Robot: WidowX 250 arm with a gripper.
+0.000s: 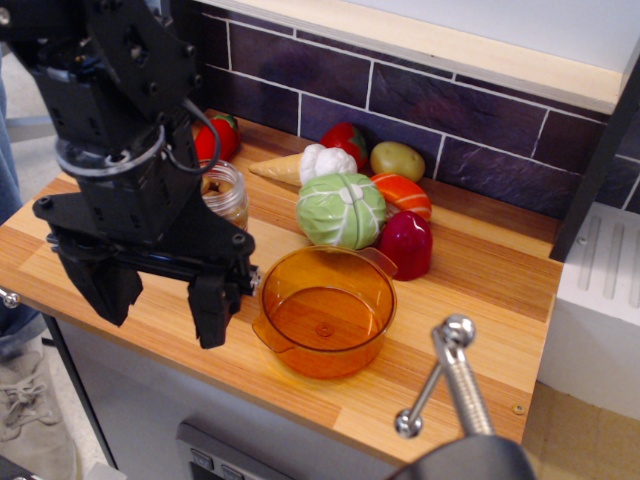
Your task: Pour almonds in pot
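Claw (160, 298): hung above the front left part of the table, its two dark fingers spread apart and nothing between them.
Arm: black, bulky, descended from the upper left and hid much of the left side of the table.
Table (480, 290): wooden top, set against a dark tiled wall.
Pot (325, 312): amber, see-through, stood upright near the front middle of the table, just right of the claw's right finger (213, 310); no contents could be made out inside.
Jar (226, 192): clear, stood behind the claw and partly behind the arm, left of the cabbage; brown almonds (214, 187) were visible through its wall. Whether it carried a lid could not be told.
Cabbage (341, 209): green and white, sat just behind the pot.
Red toy (405, 244): dark red, rounded, lay to the right of the cabbage, near the pot's far rim.
Other toy food: an orange piece, a yellow-green potato-like piece (397, 160), a white-topped ice cream cone and red items were grouped along the wall.
Metal handle (450, 375): stood in the foreground at lower right, out of focus.
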